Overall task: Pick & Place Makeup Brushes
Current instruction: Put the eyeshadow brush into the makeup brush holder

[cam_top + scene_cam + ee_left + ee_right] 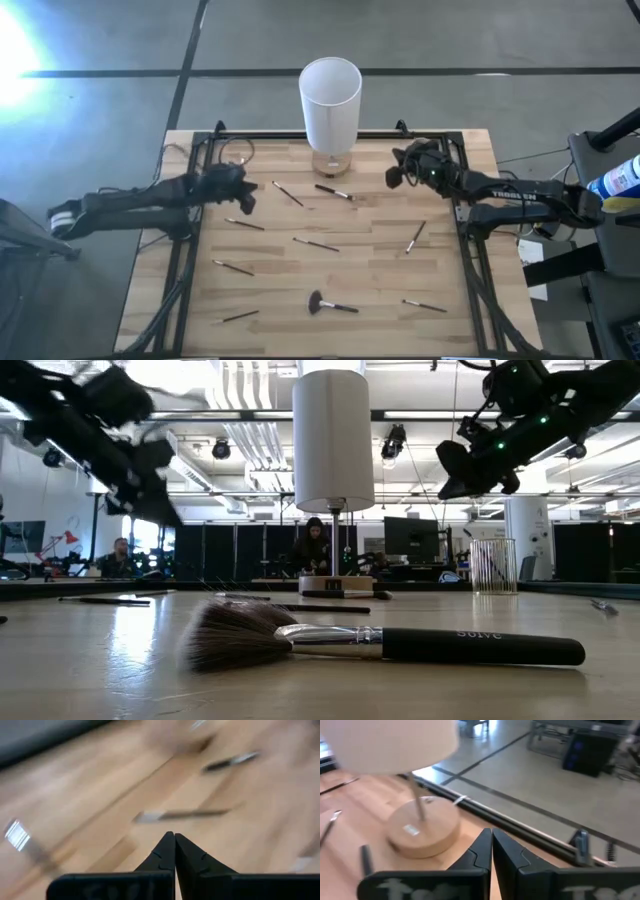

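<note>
Several thin dark makeup brushes lie flat and scattered on the wooden table (360, 270), among them one (288, 194) and another (334, 192) near the back. A brush with a wide fluffy head (330, 304) (380, 643) lies near the front edge. My left gripper (248, 200) (174, 839) hovers at the back left, shut on nothing, with a brush (185, 814) on the table ahead of it. My right gripper (394, 176) (491, 834) hangs at the back right, shut on nothing, beside the round wooden base (422, 830).
A tall white cylinder (330, 98) stands on a thin stem and round wooden base (332, 163) at the table's far middle. A black frame (190, 250) runs along the table's sides and back. People sit in the room beyond the table (315, 545).
</note>
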{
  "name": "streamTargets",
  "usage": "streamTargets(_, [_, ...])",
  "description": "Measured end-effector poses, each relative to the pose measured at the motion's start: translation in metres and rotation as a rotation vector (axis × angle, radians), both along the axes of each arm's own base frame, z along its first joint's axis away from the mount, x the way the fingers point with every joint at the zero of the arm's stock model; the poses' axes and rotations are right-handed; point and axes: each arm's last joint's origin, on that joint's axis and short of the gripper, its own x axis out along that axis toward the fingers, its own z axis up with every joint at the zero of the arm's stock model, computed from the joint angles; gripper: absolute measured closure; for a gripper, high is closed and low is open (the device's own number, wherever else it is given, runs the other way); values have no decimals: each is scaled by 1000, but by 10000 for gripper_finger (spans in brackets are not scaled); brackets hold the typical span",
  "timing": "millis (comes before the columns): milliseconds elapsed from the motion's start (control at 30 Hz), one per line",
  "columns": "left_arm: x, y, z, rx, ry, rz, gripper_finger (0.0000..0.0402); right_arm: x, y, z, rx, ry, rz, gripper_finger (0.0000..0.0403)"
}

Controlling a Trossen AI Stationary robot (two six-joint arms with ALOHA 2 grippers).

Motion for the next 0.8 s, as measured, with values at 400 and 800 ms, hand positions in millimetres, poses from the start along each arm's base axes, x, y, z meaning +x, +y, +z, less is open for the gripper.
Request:
streamTargets(400, [19, 72, -1, -127, 260, 396, 318, 9, 25, -6, -13, -38, 133, 394])
streamTargets(800, [11, 142, -25, -271, 253, 569, 307, 8, 36, -16, -29, -39, 191, 394])
